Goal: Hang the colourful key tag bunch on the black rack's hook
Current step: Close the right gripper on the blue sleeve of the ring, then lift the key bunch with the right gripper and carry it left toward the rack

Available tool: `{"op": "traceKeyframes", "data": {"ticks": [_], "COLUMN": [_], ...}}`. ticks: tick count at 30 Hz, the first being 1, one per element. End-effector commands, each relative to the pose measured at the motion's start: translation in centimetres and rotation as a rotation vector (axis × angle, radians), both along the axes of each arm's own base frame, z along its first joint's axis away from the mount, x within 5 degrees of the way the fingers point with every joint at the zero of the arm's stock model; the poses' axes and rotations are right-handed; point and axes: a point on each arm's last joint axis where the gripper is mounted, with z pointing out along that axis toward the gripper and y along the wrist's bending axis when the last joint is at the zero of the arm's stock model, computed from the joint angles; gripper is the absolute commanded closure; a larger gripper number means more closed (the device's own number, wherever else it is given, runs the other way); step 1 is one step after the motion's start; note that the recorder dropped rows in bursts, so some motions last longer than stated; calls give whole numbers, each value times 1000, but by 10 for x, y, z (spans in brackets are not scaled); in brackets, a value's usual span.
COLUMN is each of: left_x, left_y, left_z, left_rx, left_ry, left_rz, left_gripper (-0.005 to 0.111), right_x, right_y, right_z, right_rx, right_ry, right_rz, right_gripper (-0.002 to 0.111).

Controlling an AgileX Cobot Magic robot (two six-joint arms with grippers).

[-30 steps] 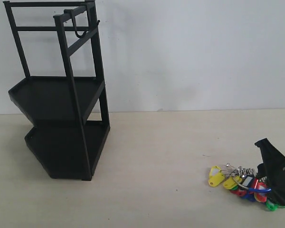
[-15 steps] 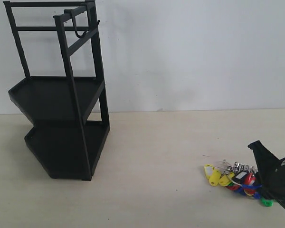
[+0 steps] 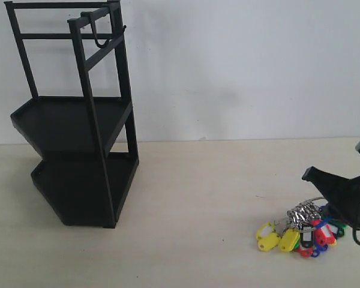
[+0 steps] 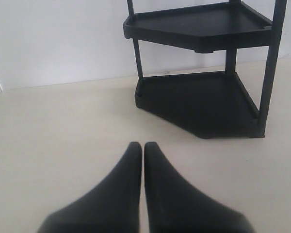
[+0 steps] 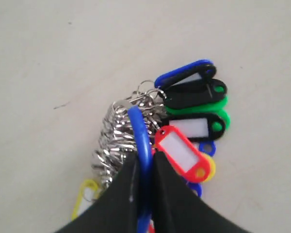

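Observation:
The colourful key tag bunch [image 3: 297,234] lies at the lower right of the exterior view, its tags touching the table. My right gripper [image 3: 324,207] is shut on the bunch's blue-sleeved loop [image 5: 140,136], which runs up between the two black fingers [image 5: 123,194]. Red, black, green and blue tags [image 5: 194,116] fan out beside the metal rings. The black rack [image 3: 78,120] stands at the left, with the hook [image 3: 99,33] on its top rail. My left gripper [image 4: 143,146] is shut and empty, low over the table in front of the rack [image 4: 203,92].
A white wall runs behind the pale table [image 3: 198,198]. A wide stretch of tabletop lies between the rack and the key tag bunch.
My right gripper has risen and shifted left with the bunch's loop; the tags still lie on the table below the fingers. The left gripper was already shut and has not moved.

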Motion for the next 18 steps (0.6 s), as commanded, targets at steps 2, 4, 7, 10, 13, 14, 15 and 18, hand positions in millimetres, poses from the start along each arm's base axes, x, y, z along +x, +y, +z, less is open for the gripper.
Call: {"op": "traceKeyframes", "data": {"ticks": [2, 4, 7, 10, 13, 14, 15, 18], "left_x": [0, 0, 0, 0, 0, 0, 0, 0], "left_y": [0, 0, 0, 0, 0, 0, 0, 0], "left_z": [1, 1, 1, 1, 1, 1, 1, 1], "left_rx": [-4, -4, -4, -4, -4, -4, -4, -4], "left_ry": [-9, -9, -9, -9, -9, -9, -9, -9], "left_rz": [-2, -2, -2, -2, -2, -2, -2, -2], "left_gripper": [102, 102, 102, 102, 102, 102, 102, 102], "right_x": [-7, -10, -14, -20, -29, -32, -35, -49], "right_y": [1, 2, 2, 2, 2, 2, 3, 6], "right_z": [33, 42, 58, 73, 90, 95, 100, 117], "right_rx": [-87, -94, -112, -114, -115, -120, -135, -204], "right_ry": [-100, -129, -183, -234, -280, -295, -306, -344], "right_rz": [102, 109, 121, 119, 122, 129, 145, 224], "right_gripper": [108, 108, 108, 108, 108, 108, 108, 108]}}
